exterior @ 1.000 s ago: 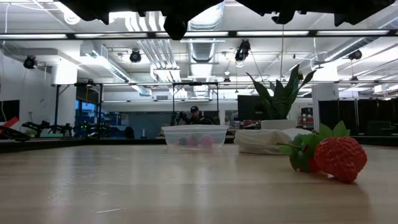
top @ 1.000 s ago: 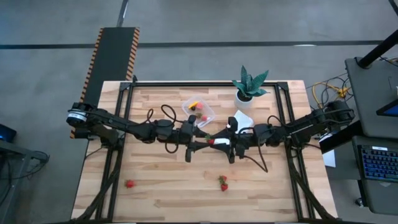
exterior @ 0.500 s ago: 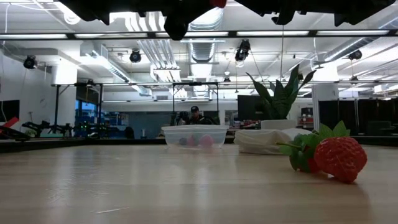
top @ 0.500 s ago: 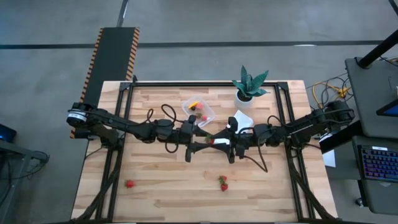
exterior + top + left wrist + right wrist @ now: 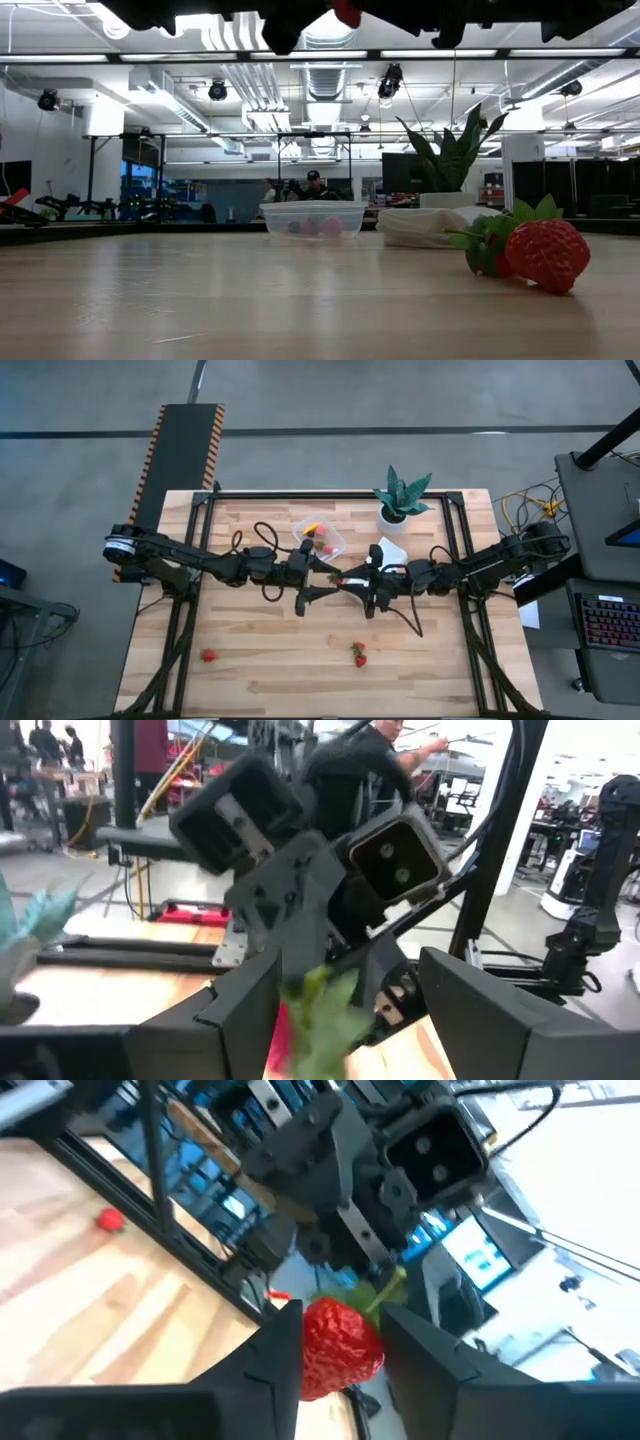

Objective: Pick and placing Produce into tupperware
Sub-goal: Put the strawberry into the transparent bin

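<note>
Over the middle of the table my two grippers meet tip to tip, well above the wood. A red strawberry (image 5: 340, 1348) with a green top (image 5: 322, 1010), one piece of the produce, is between them. My right gripper (image 5: 348, 582) is shut on it. My left gripper (image 5: 326, 581) is open, its fingers standing wide on either side of the green top. The clear tupperware (image 5: 320, 540) rests on the table just beyond them, with a few small pieces inside. More produce lies near the front: one piece (image 5: 208, 655) on the left and a pair (image 5: 358, 654) at the middle. My right gripper pinches the strawberry's red body (image 5: 332, 1342) between its two fingers. It comes in level from the table's right. The berry is lifted clear of the table, its green top pointing away from the fingers toward my left gripper.
A potted green plant (image 5: 400, 495) stands at the far edge and a folded white cloth (image 5: 390, 550) lies beside the tupperware. In the low view a strawberry (image 5: 545, 255) sits close on the right, and people stand in the room behind.
The strawberry between the two grippers has moved a little toward the far edge. Its red tip has come into sight at the top of the low view, where it did not show a second ago.
</note>
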Available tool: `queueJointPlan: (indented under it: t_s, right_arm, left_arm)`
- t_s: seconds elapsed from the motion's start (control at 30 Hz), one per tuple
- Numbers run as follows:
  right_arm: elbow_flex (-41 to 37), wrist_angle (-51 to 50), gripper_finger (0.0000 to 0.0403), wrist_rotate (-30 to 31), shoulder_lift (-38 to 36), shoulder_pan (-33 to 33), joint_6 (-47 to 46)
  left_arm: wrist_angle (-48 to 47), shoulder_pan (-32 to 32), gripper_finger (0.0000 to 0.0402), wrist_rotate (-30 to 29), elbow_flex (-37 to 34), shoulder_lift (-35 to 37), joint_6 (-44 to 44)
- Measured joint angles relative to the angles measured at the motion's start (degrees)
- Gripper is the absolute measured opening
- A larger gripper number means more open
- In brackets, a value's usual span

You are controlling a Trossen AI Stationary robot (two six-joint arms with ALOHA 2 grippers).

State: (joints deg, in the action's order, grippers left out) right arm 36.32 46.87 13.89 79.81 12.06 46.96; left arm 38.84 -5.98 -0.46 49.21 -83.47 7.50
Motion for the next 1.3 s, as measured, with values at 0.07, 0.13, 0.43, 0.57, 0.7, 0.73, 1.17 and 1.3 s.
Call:
queueJointPlan:
  t_s: [0.07,0.13,0.43,0.57,0.7,0.73,1.17,1.3]
  right_arm:
    - [0.00,-0.02,0.0103,0.95,0.00,-0.07,0.49]
    - [0.00,-0.06,0.0091,1.26,0.00,-0.07,0.87]
    - [0.00,-3.43,0.0031,7.53,0.07,-0.07,-0.91]
    - [-0.02,-12.29,0.0010,7.55,0.15,-0.09,-9.67]
    - [-0.04,-17.62,0.0009,7.28,0.33,-0.07,-17.46]
    - [-0.04,-17.98,0.0009,7.30,0.33,-0.07,-18.53]
    - [-0.11,-21.24,0.0008,4.01,0.31,0.06,-25.18]
    - [-0.11,-21.84,0.0008,3.32,0.31,0.12,-27.02]
  left_arm:
    - [0.01,0.30,0.0221,0.04,0.00,0.51,-0.82]
    - [-0.45,0.75,0.0221,0.11,0.00,1.13,-0.90]
    - [-3.70,2.17,0.0221,0.08,0.00,2.43,-2.12]
    - [-18.39,2.17,0.0221,-0.35,0.01,2.74,-1.29]
    - [-36.50,0.62,0.0221,-4.26,0.82,3.07,3.78]
    - [-40.68,-0.05,0.0221,-4.31,1.08,3.07,4.69]
    - [-44.52,-14.99,0.0221,-4.54,1.42,-1.20,9.07]
    - [-40.03,-19.16,0.0221,-4.45,1.36,-4.17,14.67]
